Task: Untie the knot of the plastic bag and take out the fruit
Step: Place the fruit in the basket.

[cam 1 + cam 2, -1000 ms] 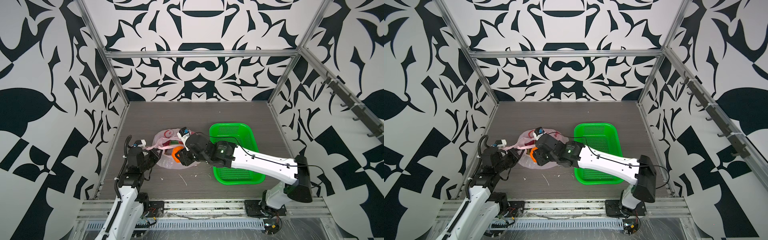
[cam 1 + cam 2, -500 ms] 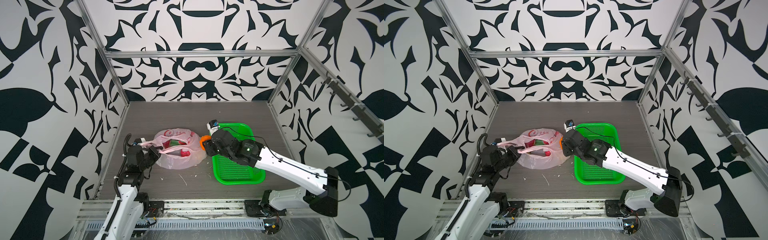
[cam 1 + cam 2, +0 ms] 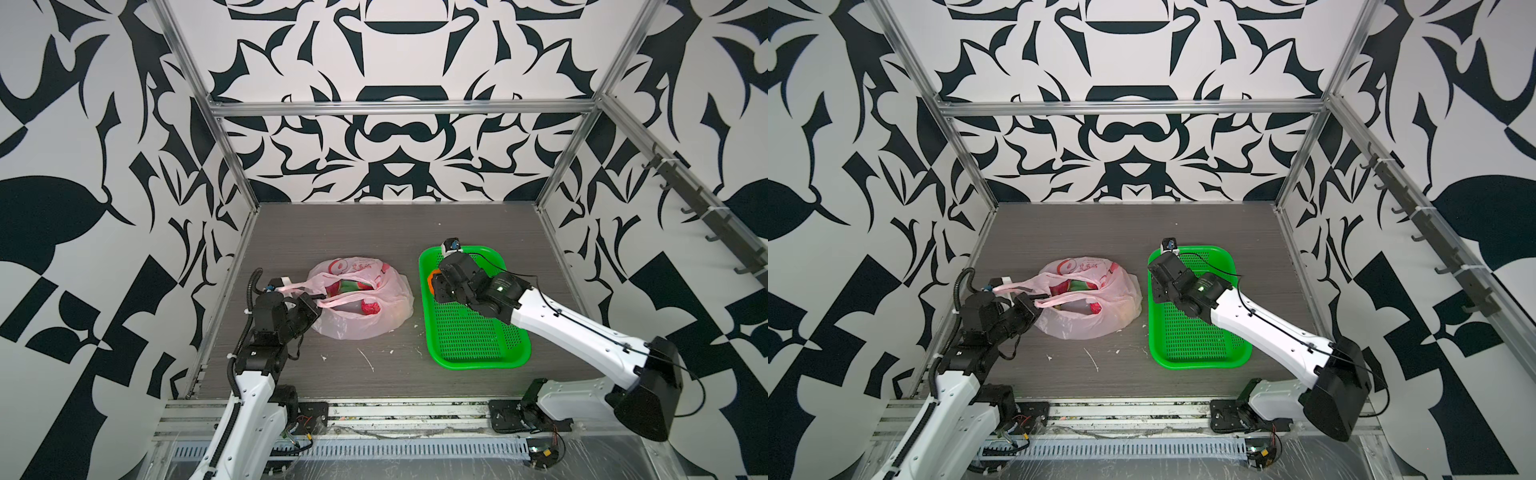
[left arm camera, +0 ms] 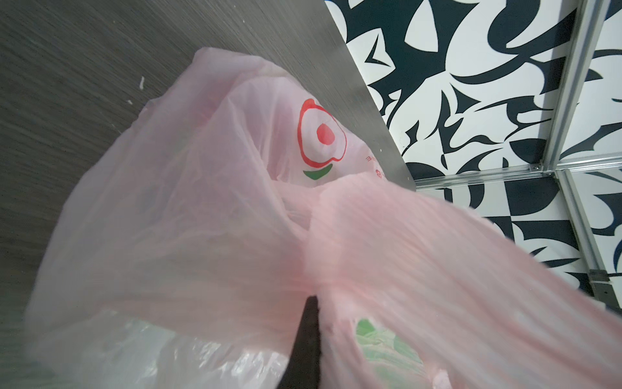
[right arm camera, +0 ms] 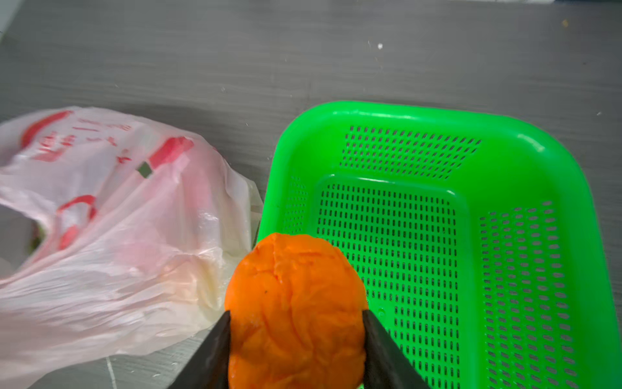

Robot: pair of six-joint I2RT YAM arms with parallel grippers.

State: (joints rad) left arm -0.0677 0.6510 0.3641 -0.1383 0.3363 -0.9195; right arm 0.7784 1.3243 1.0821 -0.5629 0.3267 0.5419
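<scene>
The pale-pink plastic bag [image 3: 376,328] [image 3: 1100,328] lies left of the green basket with its mouth open. The knot is out of view; two loop handles stretch toward my left gripper [image 3: 316,300] [image 3: 1034,302], which is shut on a handle [image 4: 387,235]. Fruit shows inside the bag: a bumpy red ball [image 3: 371,308] [image 3: 1096,308] and a magenta and green dragon fruit [image 3: 348,286]. My right gripper [image 3: 436,286] [image 5: 296,336] is shut on the orange [image 3: 434,275] [image 5: 296,303], held above the basket's left rim. In the left wrist view, pink film covers my left gripper [image 4: 311,299].
The green perforated basket [image 3: 482,365] [image 3: 1200,365] [image 5: 404,112] sits right of the bag and holds nothing. White scraps [image 3: 368,359] lie on the grey tabletop in front of the bag. Patterned walls close in three sides; a metal rail runs along the front.
My right gripper has lifted the orange out of the bag's mouth and carried it right, to above the basket. The bag has spread flatter. My left gripper has kept its hold.
</scene>
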